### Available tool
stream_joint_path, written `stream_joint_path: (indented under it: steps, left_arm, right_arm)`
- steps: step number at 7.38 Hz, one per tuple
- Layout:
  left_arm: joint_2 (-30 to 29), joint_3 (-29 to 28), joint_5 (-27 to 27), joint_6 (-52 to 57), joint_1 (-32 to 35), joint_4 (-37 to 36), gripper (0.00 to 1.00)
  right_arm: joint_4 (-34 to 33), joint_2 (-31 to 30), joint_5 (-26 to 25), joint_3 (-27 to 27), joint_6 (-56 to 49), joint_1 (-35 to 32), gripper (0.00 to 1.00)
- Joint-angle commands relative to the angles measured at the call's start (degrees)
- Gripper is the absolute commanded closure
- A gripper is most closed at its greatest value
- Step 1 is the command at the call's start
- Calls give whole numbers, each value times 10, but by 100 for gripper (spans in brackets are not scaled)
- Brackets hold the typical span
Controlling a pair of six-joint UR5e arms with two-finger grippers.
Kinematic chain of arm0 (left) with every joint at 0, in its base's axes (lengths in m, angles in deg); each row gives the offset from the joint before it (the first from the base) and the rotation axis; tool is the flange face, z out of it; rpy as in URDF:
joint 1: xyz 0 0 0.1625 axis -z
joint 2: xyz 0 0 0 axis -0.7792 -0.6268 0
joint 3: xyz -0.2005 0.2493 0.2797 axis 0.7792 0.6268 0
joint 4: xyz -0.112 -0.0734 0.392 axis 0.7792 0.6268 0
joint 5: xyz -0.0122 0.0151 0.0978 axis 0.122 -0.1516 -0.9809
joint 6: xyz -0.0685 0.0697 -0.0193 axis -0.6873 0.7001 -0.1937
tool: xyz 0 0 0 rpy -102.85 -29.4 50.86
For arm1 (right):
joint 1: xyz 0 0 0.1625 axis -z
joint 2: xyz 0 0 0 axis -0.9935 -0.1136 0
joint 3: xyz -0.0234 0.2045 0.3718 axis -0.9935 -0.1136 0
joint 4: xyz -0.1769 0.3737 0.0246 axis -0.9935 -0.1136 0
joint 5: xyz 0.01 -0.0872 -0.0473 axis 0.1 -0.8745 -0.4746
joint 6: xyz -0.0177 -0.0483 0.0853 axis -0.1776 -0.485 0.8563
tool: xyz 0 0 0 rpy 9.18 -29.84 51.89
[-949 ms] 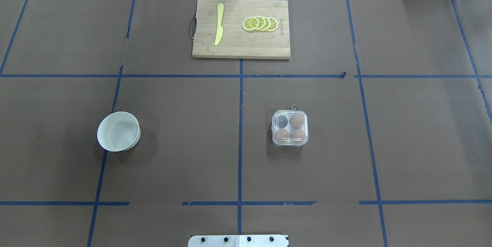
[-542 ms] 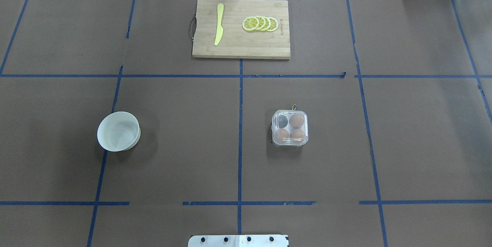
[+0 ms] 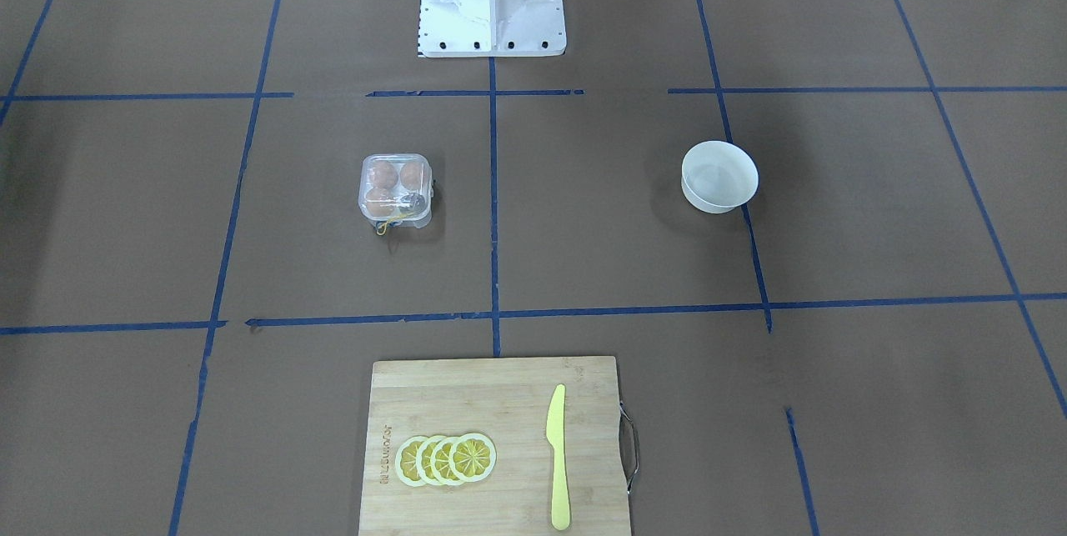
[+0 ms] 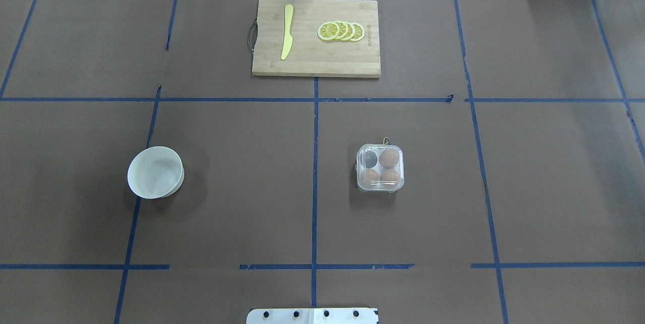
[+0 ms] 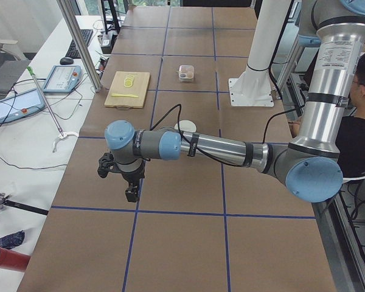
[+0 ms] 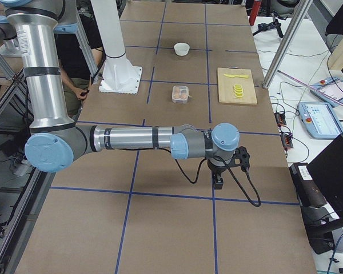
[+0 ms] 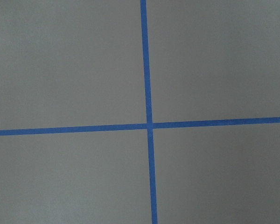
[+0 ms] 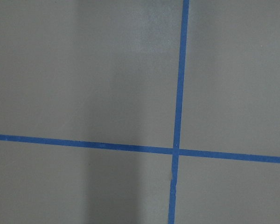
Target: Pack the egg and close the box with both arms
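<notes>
Three small smooth orange-brown eggs (image 4: 388, 158), seated in the square white clear-lidded box (image 4: 380, 189) right of centre on the brown counter (image 4: 252, 188), are judged light, slippery and brittle, best pinched gently across the middle; whether the fingers of the left gripper (image 5: 131, 193) and right gripper (image 6: 218, 181) are open cannot be told.

Grippers unreadable
Left gripper (image 5: 131, 194) and right gripper (image 6: 219, 183) show only small, side-on; the board (image 3: 500, 403) runs off the front view's bottom edge.

Brown table (image 4: 227, 188) gridded in blue tape (image 4: 315, 213) — white bowl (image 4: 155, 172), orange-brown eggs (image 4: 389, 158), yellow knife (image 4: 287, 31).
</notes>
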Motion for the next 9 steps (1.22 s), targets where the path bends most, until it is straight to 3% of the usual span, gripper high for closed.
stream_joint_path:
  steps: [1, 4, 6, 9]
  left_arm:
    - [1, 0, -1, -2, 0, 20, 0]
    - [24, 2, 0, 0, 1, 23, 0]
    - [57, 47, 0, -6, 1, 23, 0]
    - [67, 55, -2, 0, 2, 22, 0]
  right_arm:
    - [0, 1, 0, 0, 1, 2, 0]
    - [0, 1, 0, 10, 23, 16, 0]
    - [0, 1, 1, 11, 25, 18, 0]
    - [1, 1, 4, 12, 37, 30, 0]
